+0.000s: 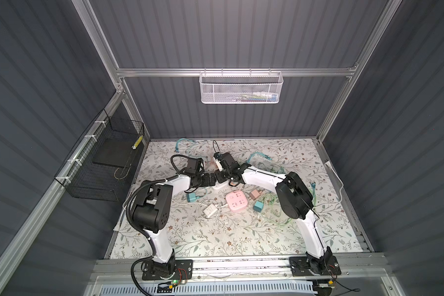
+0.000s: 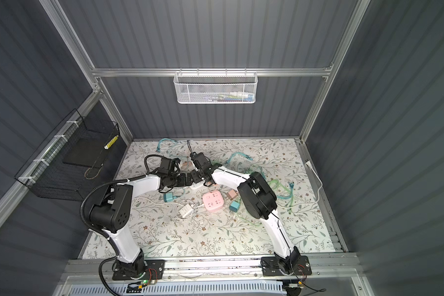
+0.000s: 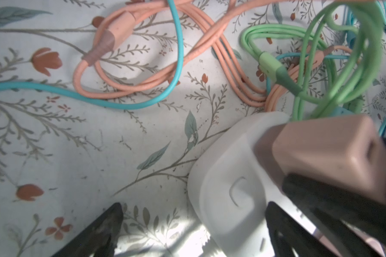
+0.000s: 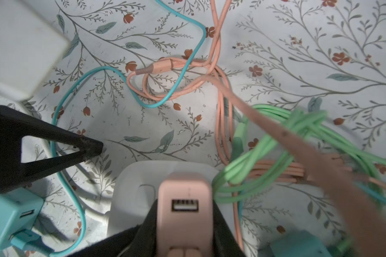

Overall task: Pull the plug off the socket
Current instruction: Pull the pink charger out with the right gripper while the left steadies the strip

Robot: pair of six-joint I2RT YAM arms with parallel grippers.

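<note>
Grip looks sound: right gripper (image 4: 184, 224) pinches the pink plug (image 4: 184, 200), bottom centre of its wrist view, seated in the white socket (image 4: 132, 191). The left gripper (image 3: 194, 211) gapes wide over that socket, holding nothing; I'd clamp it first, then pull straight out without twisting.

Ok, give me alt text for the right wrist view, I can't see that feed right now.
The right hand is clamped on a pink USB plug seated on the white socket on the floral table. A green cable, a salmon cable and a teal cable lie tangled around it, and a teal charger rests nearby.
</note>
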